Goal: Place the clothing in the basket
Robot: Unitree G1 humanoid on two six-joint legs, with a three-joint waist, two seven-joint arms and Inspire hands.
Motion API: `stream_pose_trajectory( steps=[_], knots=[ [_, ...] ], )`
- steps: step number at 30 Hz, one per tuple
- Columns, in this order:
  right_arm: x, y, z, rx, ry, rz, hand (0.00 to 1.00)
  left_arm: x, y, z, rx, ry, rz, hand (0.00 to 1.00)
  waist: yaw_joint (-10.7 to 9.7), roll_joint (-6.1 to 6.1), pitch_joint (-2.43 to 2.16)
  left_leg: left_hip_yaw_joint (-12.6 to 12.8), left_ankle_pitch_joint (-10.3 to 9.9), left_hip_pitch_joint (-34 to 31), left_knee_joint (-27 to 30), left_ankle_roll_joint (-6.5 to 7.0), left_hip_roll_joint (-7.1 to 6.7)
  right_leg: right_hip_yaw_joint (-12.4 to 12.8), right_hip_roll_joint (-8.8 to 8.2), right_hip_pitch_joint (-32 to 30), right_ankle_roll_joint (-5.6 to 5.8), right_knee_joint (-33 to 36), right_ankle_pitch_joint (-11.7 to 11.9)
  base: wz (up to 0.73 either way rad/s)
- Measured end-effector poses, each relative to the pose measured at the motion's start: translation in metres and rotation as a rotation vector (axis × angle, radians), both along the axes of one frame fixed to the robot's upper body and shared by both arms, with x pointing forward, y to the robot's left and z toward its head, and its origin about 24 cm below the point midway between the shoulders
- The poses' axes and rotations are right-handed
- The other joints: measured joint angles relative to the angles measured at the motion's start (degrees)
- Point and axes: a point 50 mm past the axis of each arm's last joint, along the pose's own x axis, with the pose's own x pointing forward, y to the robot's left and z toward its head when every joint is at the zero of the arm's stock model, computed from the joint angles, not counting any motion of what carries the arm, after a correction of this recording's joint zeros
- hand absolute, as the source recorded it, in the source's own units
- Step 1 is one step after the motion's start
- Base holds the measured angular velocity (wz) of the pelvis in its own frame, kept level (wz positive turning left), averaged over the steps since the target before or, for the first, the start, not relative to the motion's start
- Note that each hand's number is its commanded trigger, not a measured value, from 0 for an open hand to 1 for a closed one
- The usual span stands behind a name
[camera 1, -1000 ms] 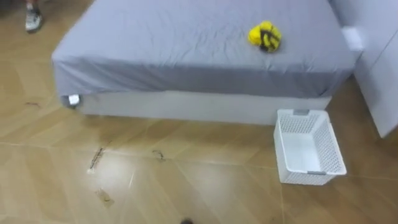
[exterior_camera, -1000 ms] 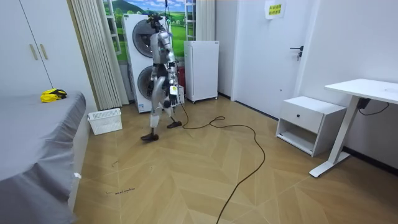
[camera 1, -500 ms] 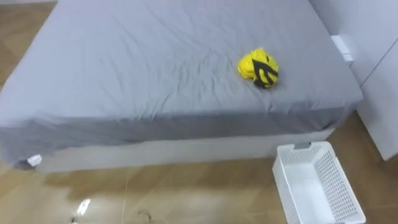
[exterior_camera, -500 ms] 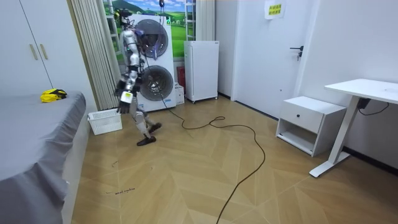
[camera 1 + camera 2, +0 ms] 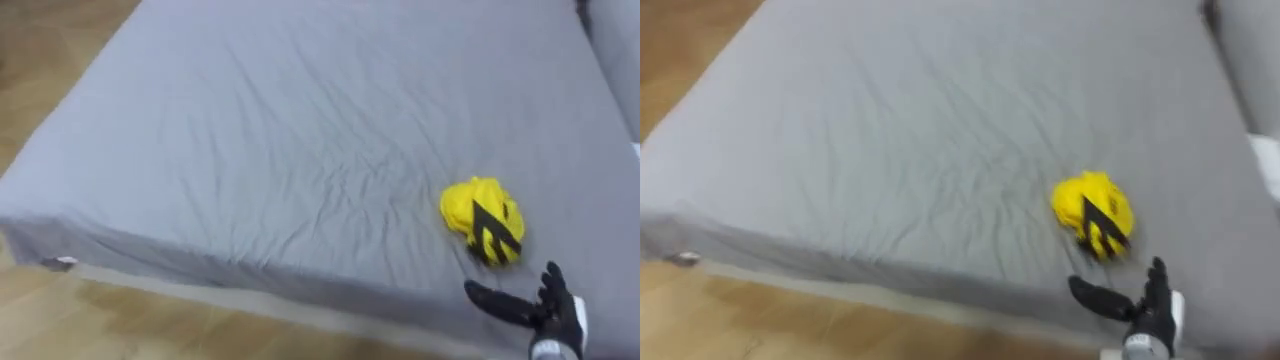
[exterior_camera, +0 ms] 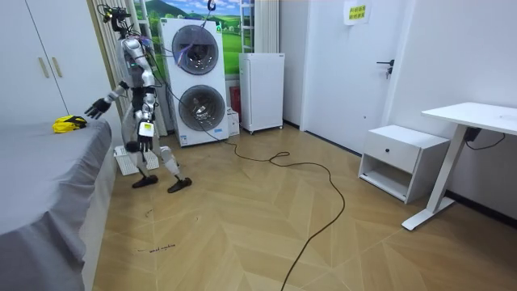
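Note:
A bunched yellow garment with black marks (image 5: 482, 220) (image 5: 1094, 214) lies on the grey bed sheet (image 5: 300, 130), near the edge on my side. My right hand (image 5: 545, 305) (image 5: 1145, 305) is open, fingers spread, a short way in front of the garment and apart from it. In the room view I stand beside the bed with that arm (image 6: 98, 105) held out toward the garment (image 6: 69, 124). The left hand (image 6: 145, 132) hangs by my hip. The white basket (image 6: 123, 159) sits on the floor behind my legs, partly hidden.
The bed's near edge drops to wood floor (image 5: 60, 320). Behind me stand stacked washing machines (image 6: 194, 81) and a white cabinet (image 6: 262, 91). A wardrobe (image 6: 40, 65) is past the bed. A nightstand (image 6: 401, 160) and desk (image 6: 477, 121) stand far off at the room view's right.
I have walked from the washing machines to the bedside. The bed and garment now loom closer, the basket has left the eye view, and my right hand has risen toward the garment.

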Motion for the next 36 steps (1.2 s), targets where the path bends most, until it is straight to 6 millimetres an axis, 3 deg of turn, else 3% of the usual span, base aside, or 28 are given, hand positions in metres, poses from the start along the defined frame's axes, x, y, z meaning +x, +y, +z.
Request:
stream_pose_trajectory(
  steps=[1, 2, 3, 4, 5, 6, 7, 8, 10, 12, 14, 15, 16, 17, 21, 25, 30, 36],
  knots=[
    [0.006, 0.002, 0.008, -0.026, -0.035, 0.015, 0.00, -0.005, -0.003, -0.001, -0.010, 0.024, 0.001, 0.00, -0.25, 0.70, 0.05, -0.15, -0.20, -2.99, 8.31, -0.27, 1.50, 0.50, 0.84, 1.12, -0.25, -0.73, -1.10, -0.29],
    [0.008, 0.002, 0.010, -0.040, -0.046, 0.023, 0.00, -0.005, -0.005, -0.002, -0.014, 0.028, 0.003, 0.00, -0.48, 1.21, 0.04, -0.18, 0.08, -4.57, 12.20, -0.61, 2.04, 0.52, 1.38, 1.64, -0.15, -1.10, -1.83, -0.26],
    [0.011, 0.004, 0.014, -0.065, -0.058, 0.044, 0.00, -0.004, -0.007, -0.002, -0.021, 0.034, 0.007, 0.00, -1.25, 2.05, 0.15, -0.31, 1.36, -7.29, 18.96, -0.81, 3.58, 0.91, 2.49, 2.48, -0.60, -0.94, -2.90, -0.20],
    [0.011, 0.004, 0.014, -0.078, -0.055, 0.053, 0.00, -0.003, -0.006, -0.002, -0.021, 0.029, 0.015, 0.00, -2.07, 1.69, 0.28, -0.52, 3.41, -8.66, 22.38, -0.60, 4.05, 1.75, 2.89, 3.09, -1.18, -0.71, -4.10, -0.16],
    [0.010, 0.005, 0.014, -0.087, -0.051, 0.054, 0.00, 0.000, -0.006, -0.002, -0.020, 0.022, 0.016, 0.00, -2.68, 1.58, 0.03, -0.83, 3.86, -9.54, 23.33, -0.69, 3.80, 2.26, 2.86, 3.23, -1.31, -0.71, -4.49, 0.11],
    [0.010, 0.005, 0.015, -0.097, -0.053, 0.056, 0.00, 0.005, -0.006, -0.002, -0.020, 0.008, 0.012, 0.00, -3.96, 1.22, 0.18, -1.50, 3.21, -12.10, 23.85, -0.21, 3.07, 3.13, 2.84, 3.64, -1.41, -1.16, -4.85, 0.24],
    [0.010, 0.005, 0.015, -0.102, -0.052, 0.051, 0.00, 0.015, -0.007, -0.001, -0.025, -0.025, 0.009, 0.00, -5.15, 0.41, 0.64, -1.52, 2.26, -14.62, 23.20, 0.90, 1.55, 5.16, 2.89, 3.95, -1.52, -1.22, -5.05, 0.21],
    [0.010, 0.004, 0.015, -0.104, -0.051, 0.051, 0.00, 0.018, -0.007, 0.000, -0.027, -0.039, 0.003, 0.00, -5.26, 0.04, 0.64, -1.59, 2.07, -15.88, 22.19, 1.15, 0.61, 6.21, 2.88, 4.08, -1.55, -1.22, -5.10, -0.25],
    [0.014, 0.004, 0.017, -0.113, -0.062, 0.051, 0.00, 0.023, -0.011, 0.000, -0.035, -0.062, -0.005, 0.00, -4.31, -0.25, 0.47, -1.69, 2.03, -19.46, 13.78, 1.26, -2.44, 8.77, 3.23, 4.61, -1.58, -2.36, -4.99, -0.68],
    [0.015, 0.006, 0.017, -0.114, -0.062, 0.062, 0.00, 0.018, -0.009, 0.000, -0.036, -0.052, 0.005, 0.00, -3.60, -0.28, 0.40, -1.77, 2.71, -20.83, 6.58, 1.15, -3.28, 9.76, 3.86, 5.18, -1.71, -3.40, -4.61, -0.82],
    [0.014, 0.008, 0.015, -0.115, -0.047, 0.073, 0.00, 0.012, -0.009, -0.001, -0.040, -0.039, 0.018, 0.00, -2.89, -0.24, 0.03, -1.84, 5.48, -21.29, 3.18, 1.94, -3.37, 10.55, 4.28, 6.08, -1.69, -4.43, -4.56, -0.81],
    [0.013, 0.009, 0.013, -0.116, -0.037, 0.077, 0.00, 0.003, -0.010, -0.001, -0.042, -0.018, 0.025, 0.00, -2.72, -0.14, -0.60, -2.17, 7.40, -21.04, 1.56, 2.48, -3.49, 10.99, 4.65, 6.47, -1.84, -5.27, -4.38, -0.46],
    [0.013, 0.008, 0.013, -0.123, -0.038, 0.072, 0.00, 0.004, -0.009, -0.002, -0.041, -0.014, 0.025, 0.00, -3.16, 0.00, -0.62, -3.49, 10.79, -20.64, 0.49, 3.29, -4.10, 10.98, 4.97, 6.72, -2.24, -5.77, -4.21, -0.35],
    [0.012, 0.008, 0.013, -0.127, -0.035, 0.068, 0.00, 0.007, -0.007, -0.001, -0.037, -0.019, 0.024, 0.00, -3.14, -0.13, -0.72, -3.71, 11.33, -20.09, -0.41, 3.44, -4.39, 11.36, 4.91, 6.93, -2.31, -6.49, -4.16, -0.07],
    [0.012, 0.010, 0.013, -0.160, -0.027, 0.091, 0.00, 0.019, -0.008, -0.002, -0.040, -0.033, 0.014, 0.00, -2.95, -1.26, -0.10, -3.67, 11.32, -19.47, -2.31, 3.44, -4.51, 11.38, 4.89, 7.75, -2.26, -8.66, -4.13, 0.03],
    [0.018, 0.019, 0.008, -0.165, -0.007, 0.138, 0.00, 0.030, -0.008, -0.003, -0.047, -0.041, 0.004, 0.00, -2.84, -0.97, 0.27, -3.59, 11.11, -19.52, -2.90, 3.58, -4.61, 10.84, 4.86, 8.88, -2.10, -11.18, -4.13, 0.10],
    [0.020, 0.025, -0.008, -0.178, 0.092, 0.210, 0.00, 0.045, -0.008, -0.002, -0.055, -0.063, -0.010, 0.00, -1.31, -0.71, 0.40, -3.59, 11.09, -20.78, -3.38, 3.57, -4.75, 9.01, 4.62, 8.56, -2.06, -12.18, -4.16, 0.16],
    [0.029, 0.022, -0.010, -0.209, 0.139, 0.233, 0.00, 0.049, -0.009, -0.004, -0.076, -0.028, -0.021, 0.00, -0.62, -0.48, 0.50, -3.61, 11.08, -22.75, -3.79, 3.58, -4.66, 5.30, 4.22, 7.22, -1.61, -12.31, -4.41, 0.18]
  ],
)
